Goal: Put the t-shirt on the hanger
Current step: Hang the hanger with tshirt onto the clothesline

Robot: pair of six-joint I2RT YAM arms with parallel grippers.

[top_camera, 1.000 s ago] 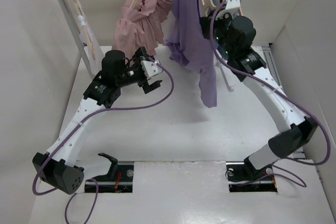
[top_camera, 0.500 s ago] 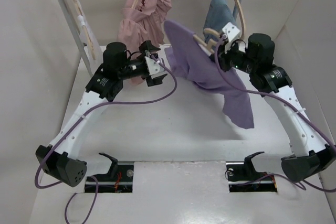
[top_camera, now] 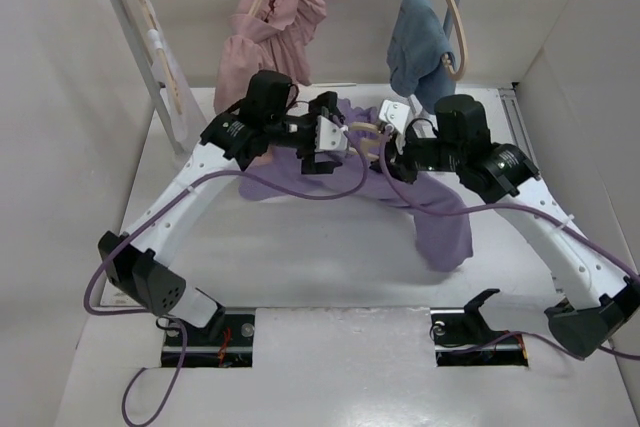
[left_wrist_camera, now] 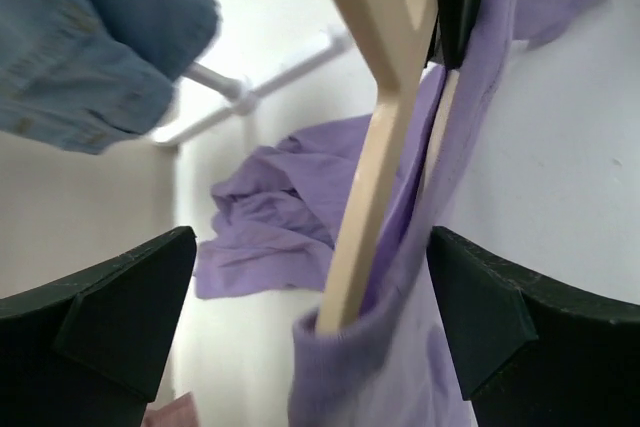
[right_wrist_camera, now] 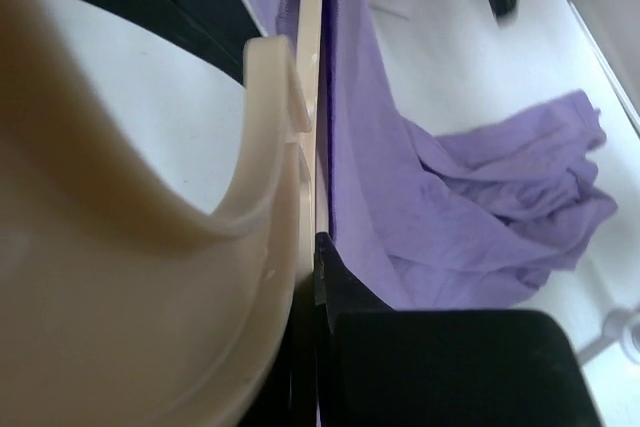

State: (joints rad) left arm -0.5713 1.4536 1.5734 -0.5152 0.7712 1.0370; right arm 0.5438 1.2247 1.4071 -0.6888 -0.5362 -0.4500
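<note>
In the top view, the left gripper point(top_camera: 338, 143) and the right gripper point(top_camera: 386, 149) were positioned close together at frame centre, facing each other. The hanger point(top_camera: 365, 135) was located between them, above the table point(top_camera: 300, 267).

The right gripper's jaws were closed on the hanger. In the right wrist view, a black finger point(right_wrist_camera: 430, 367) at bottom centre was pressed against the hanger's thin straight bar. The hanger's curved beige part filled the left of that frame.

The left gripper's jaws were spread wide. In the left wrist view, the black fingers point(left_wrist_camera: 110, 317) were seen at the two lower corners, well apart. The hanger bar stood between them, clear of both.

The t-shirt point(top_camera: 440, 222) was partly engaged with the hanger. In the left wrist view, the bar's lower end was inserted into a fold of lavender cloth, and cloth ran alongside the bar. The remainder lay wrinkled on the table, from centre left to lower right of centre in the top view.

A pink garment point(top_camera: 270, 42) and a blue garment point(top_camera: 415, 37) were hung at the top of the frame.
</note>
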